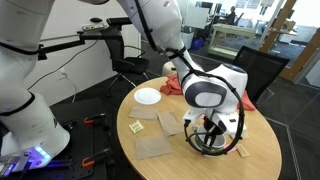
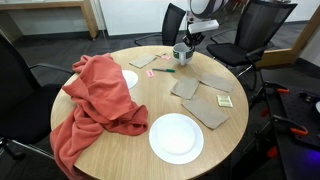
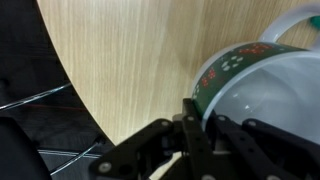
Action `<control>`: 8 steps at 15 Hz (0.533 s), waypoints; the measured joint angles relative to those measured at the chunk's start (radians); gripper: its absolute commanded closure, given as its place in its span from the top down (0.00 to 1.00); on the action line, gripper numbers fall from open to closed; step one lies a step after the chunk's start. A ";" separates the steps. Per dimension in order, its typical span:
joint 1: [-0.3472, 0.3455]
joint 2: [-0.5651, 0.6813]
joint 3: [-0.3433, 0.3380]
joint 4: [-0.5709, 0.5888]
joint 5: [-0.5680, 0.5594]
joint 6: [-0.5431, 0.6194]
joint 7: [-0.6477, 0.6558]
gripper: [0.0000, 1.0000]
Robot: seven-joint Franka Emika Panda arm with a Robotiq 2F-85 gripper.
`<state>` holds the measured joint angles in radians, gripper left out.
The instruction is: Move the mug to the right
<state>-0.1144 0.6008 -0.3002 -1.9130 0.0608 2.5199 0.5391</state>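
Note:
The mug (image 3: 262,88) fills the right of the wrist view: a round cup with a green patterned band outside and a pale inside. In an exterior view it is a small white cup (image 2: 181,54) near the table's far edge. My gripper (image 3: 200,125) straddles its rim, one finger outside the wall and the other over the inside, shut on it. My gripper (image 2: 187,42) comes down onto it from above. In an exterior view my gripper (image 1: 212,132) covers the mug. I cannot tell whether the mug rests on the table or is lifted.
The round wooden table (image 2: 120,150) carries a red cloth (image 2: 95,100), a white plate (image 2: 176,137), a second plate (image 2: 129,78) partly under the cloth, cardboard pieces (image 2: 210,106), sticky notes and a green pen (image 2: 163,70). Chairs stand round it. The table edge (image 3: 75,90) is close to the mug.

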 measured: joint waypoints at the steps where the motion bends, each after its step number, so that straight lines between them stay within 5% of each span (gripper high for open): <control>1: -0.001 0.003 -0.005 0.000 0.000 0.000 0.000 0.03; 8: -0.009 0.028 -0.013 -0.001 0.003 0.000 0.019 0.03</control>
<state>-0.1234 0.6287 -0.3133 -1.9140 0.0634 2.5199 0.5584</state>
